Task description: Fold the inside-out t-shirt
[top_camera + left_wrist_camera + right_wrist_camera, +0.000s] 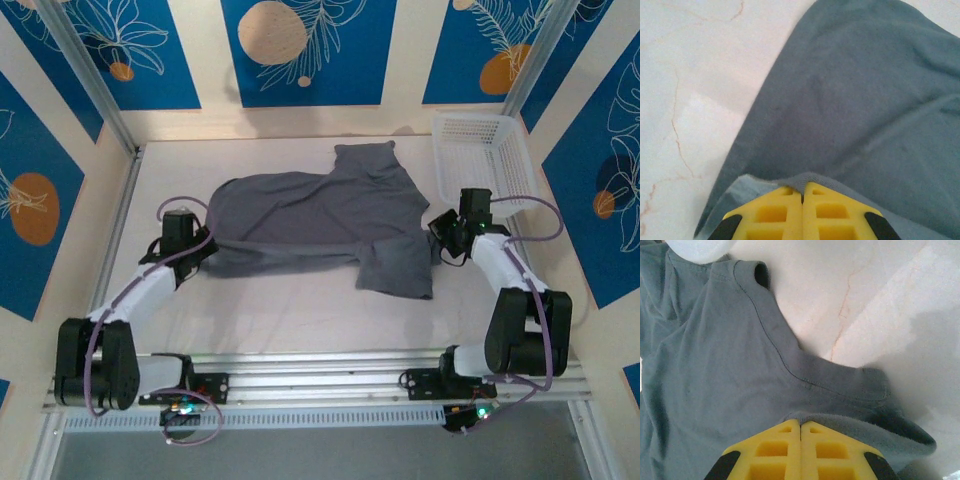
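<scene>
White marble-veined table carries the plain slate-grey soft cloth t-shirt mid-frame, spread but rumpled, with the left pincer and right pincer each clamped on its opposite edges, so folding seems barely begun

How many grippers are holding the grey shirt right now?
2. The left gripper pinches the t-shirt at its left edge; the right gripper pinches its right edge, near the white basket.
</scene>
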### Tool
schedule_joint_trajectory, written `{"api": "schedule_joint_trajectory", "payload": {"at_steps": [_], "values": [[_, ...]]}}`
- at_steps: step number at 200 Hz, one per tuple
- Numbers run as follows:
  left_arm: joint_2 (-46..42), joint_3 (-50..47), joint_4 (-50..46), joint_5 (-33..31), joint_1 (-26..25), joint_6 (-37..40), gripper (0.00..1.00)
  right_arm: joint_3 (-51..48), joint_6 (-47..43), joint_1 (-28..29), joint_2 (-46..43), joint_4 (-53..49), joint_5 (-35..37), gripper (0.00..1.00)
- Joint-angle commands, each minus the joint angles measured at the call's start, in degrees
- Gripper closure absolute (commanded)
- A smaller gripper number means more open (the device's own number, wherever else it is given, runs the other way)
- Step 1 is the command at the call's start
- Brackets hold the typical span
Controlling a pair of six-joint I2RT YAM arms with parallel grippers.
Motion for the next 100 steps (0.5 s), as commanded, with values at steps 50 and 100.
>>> {"api": "schedule_joint_trajectory", "payload": {"at_steps": [50, 100], "values": [[11.27, 5.99, 5.17, 1.13, 3.85, 1.16, 1.0, 4.5, -2.02, 2.5, 7.15, 3.56, 0.34, 0.91], [12.48, 7.91, 5.37, 8.74, 6.03, -0.17, 0.75, 6.4, -3.56, 3.1, 1.38, -3.22, 2.9, 0.55]]}}
